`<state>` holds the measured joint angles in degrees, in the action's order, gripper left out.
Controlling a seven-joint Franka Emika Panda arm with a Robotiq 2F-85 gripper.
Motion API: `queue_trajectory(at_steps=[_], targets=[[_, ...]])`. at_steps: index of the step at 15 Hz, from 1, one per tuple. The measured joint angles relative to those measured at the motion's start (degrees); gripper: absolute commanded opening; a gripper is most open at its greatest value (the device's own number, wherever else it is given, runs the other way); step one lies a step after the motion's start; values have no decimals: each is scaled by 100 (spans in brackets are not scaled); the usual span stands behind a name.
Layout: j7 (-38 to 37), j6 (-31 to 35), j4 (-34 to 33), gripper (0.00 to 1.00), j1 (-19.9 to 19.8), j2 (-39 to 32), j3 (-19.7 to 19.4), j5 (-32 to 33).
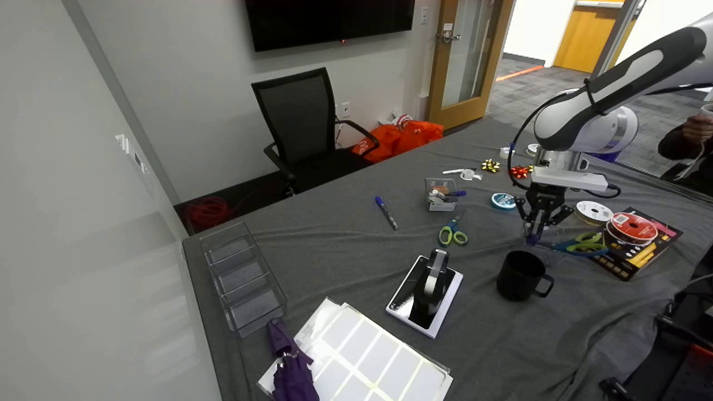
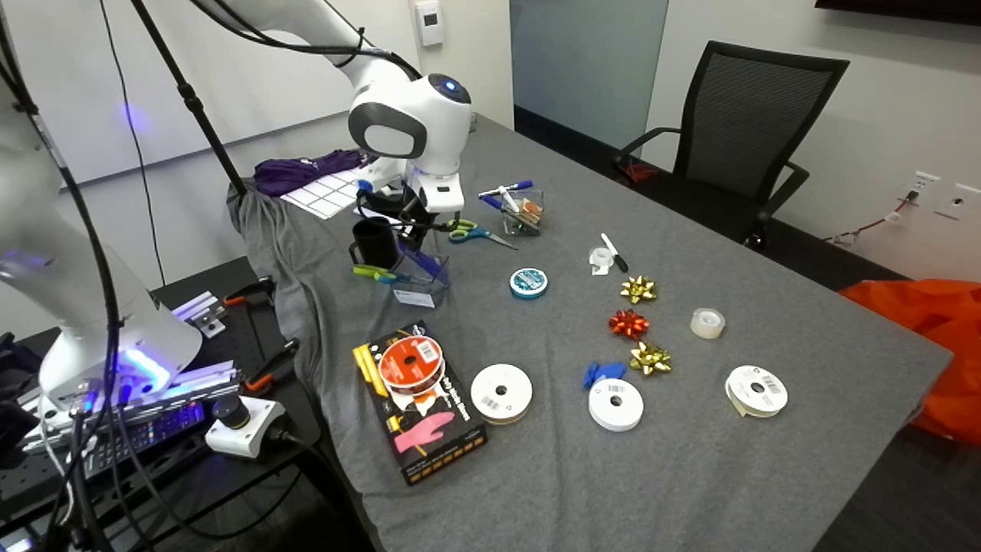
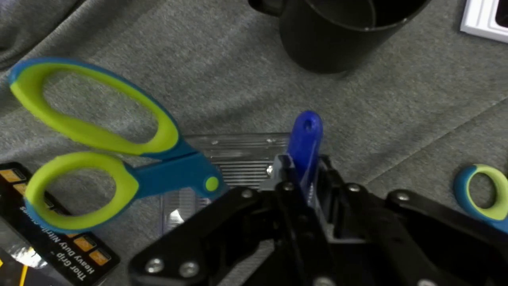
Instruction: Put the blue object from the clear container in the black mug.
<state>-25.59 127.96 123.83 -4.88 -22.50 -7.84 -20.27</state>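
The grasp looks done: the claw (image 3: 304,162) pinches the slim, elongated bright-blue plastic-looking object (image 3: 306,135), its lower end hidden, probably inside the clear, boxy plastic container (image 3: 246,141) near the robot-side edge of the counter (image 2: 582,491). I judge 3 steps remain: lifting it free, carrying it to the plain black cylindrical mug (image 3: 337,43) near that same edge, and releasing it inside.

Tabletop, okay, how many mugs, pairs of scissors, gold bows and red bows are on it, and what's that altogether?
Mug: 1, black
Pairs of scissors: 2, both green-handled
Gold bows: 2
Red bow: 1
Total: 6
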Motion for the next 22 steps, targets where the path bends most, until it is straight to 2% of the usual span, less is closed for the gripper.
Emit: queue_trajectory(at_steps=[2,7,9,15,16,17,18,22], targets=[[-1,-3,0,0,0,47,-2,0],[-16,-1,0,0,0,91,-3,15],[-16,-1,0,28,0,91,-3,23],[150,-184,22,69,-2,98,-4,61],[195,-239,30,25,-2,104,-4,61],[239,-273,41,29,-2,107,-4,61],[276,-300,54,28,-2,108,-4,61],[331,-326,103,1,-2,108,-4,60]])
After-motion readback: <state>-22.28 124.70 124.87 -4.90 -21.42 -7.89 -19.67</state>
